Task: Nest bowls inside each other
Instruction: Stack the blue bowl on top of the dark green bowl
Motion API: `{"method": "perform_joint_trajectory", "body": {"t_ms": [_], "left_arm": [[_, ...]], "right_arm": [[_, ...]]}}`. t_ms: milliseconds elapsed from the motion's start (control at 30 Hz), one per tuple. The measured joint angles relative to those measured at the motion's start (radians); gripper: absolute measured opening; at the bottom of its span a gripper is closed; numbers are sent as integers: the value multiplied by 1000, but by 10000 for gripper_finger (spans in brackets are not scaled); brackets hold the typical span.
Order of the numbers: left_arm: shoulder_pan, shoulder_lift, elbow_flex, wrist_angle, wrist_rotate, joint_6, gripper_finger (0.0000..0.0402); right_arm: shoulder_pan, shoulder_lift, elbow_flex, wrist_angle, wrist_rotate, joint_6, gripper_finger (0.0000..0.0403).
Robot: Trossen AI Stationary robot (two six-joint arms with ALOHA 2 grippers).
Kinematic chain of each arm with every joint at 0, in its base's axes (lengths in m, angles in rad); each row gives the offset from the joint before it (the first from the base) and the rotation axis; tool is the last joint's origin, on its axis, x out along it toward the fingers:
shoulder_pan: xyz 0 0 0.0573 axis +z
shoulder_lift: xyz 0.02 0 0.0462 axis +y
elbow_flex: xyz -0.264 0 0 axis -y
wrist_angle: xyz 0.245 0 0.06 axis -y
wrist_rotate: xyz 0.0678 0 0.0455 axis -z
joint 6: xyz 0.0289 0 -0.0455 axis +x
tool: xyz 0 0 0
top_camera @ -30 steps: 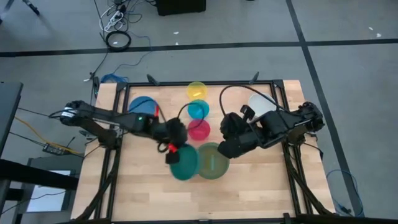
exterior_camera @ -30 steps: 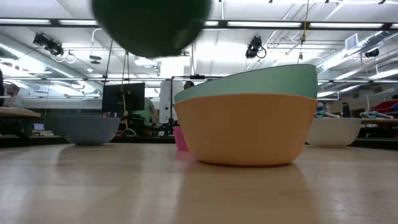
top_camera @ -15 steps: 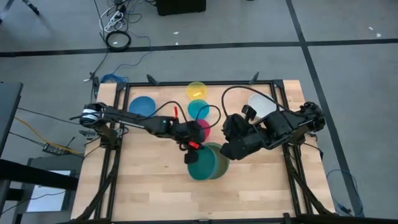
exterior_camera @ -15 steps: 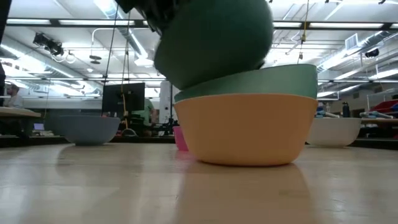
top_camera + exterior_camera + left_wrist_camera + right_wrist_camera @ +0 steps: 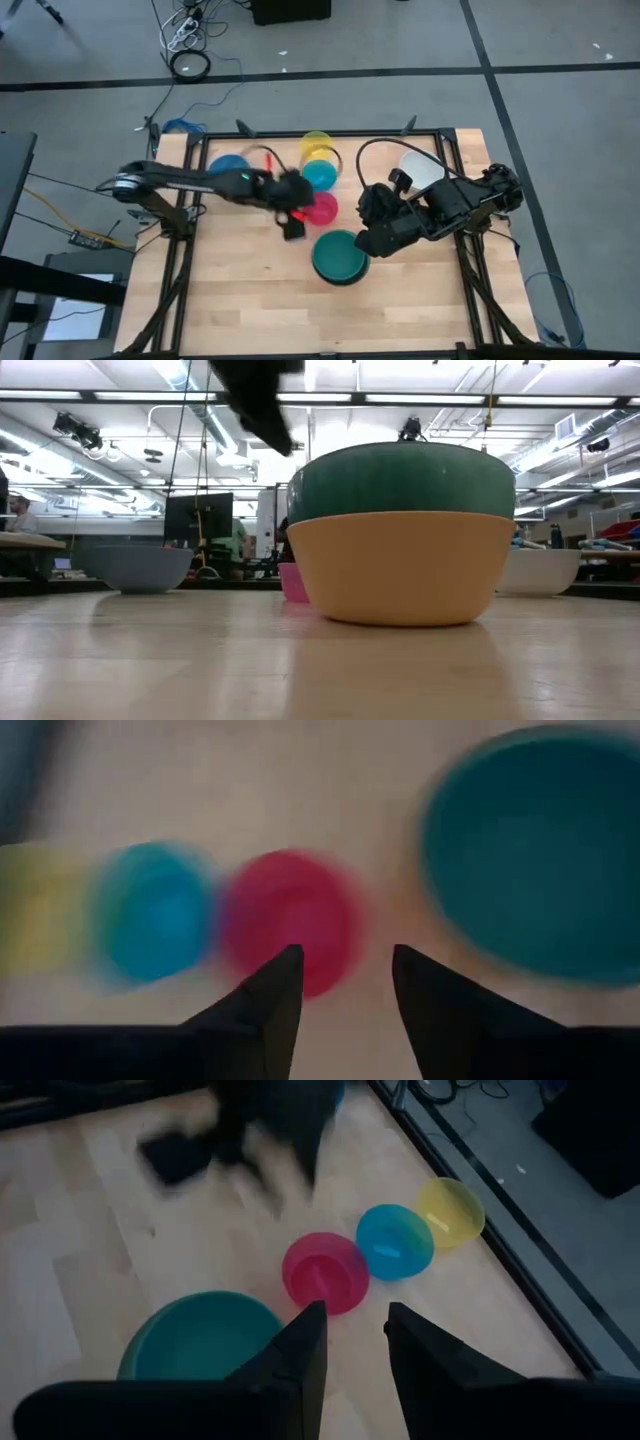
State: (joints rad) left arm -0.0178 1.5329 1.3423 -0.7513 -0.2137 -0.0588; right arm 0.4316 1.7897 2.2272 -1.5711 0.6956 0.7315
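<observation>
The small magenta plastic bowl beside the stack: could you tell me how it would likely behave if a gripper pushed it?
The small magenta plastic bowl would probably slide easily: it looks light and sits on smooth wood. Its rounded wall narrows to a small base, so a high push might tip it. Pushed away from the stack, it would likely bump the small cyan plastic bowl.

bowls (image 5: 400,480): smooth matt plastic | table (image 5: 240,300): pale wood, light sheen

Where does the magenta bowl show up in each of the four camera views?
High view: magenta bowl mid-table, just behind the green bowl stack.
Low view: only a pink sliver shows left of the stack.
Left wrist view: centre, beyond the claw tips.
Right wrist view: centre, beside the green stack.
Shared landmark: the green bowl stack right next to it.
</observation>
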Motion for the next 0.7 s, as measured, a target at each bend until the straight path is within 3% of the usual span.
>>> {"method": "perform_joint_trajectory", "body": {"t_ms": [100,267,467,700], "left_arm": [[39,-104,13,-181,-143,6,169],[138,-203,-25,-427,-244,-19,169],[194,-230,-194,-399,-228,18,170],[251,-216,-410,-357,-294,12,170]], "right_arm": [[0,0,0,-1,1,-1,96],[5,0,0,-1,18,-2,96],[21,0,0,0,35,-2,96],[45,0,0,0,43,8,96]]}}
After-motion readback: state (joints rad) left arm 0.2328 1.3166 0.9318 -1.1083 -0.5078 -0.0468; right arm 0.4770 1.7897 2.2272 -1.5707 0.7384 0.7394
